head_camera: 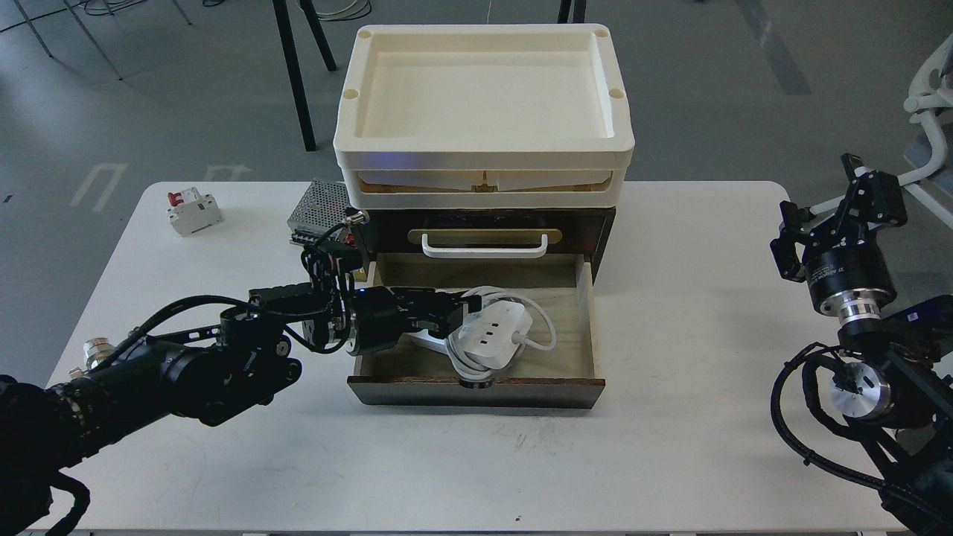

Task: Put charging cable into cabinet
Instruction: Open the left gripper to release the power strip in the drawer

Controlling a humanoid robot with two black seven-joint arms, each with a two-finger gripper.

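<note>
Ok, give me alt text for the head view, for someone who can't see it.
The left gripper reaches into the open drawer of the cabinet and is at the charging cable, which lies inside the drawer. The right gripper is held up off the white table, to the right.

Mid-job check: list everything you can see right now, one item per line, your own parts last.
charging cable: 1, white strip with light-grey cord, inside the open drawer
cabinet: 1, dark brown, table centre, cream tray on top, drawer pulled out
circuit breaker: 1, white with red switch, table far left
power supply box: 1, perforated metal, left of cabinet
table: 1, white
left gripper: black, in the drawer at the cable
right gripper: black, raised at the table's right edge
</note>
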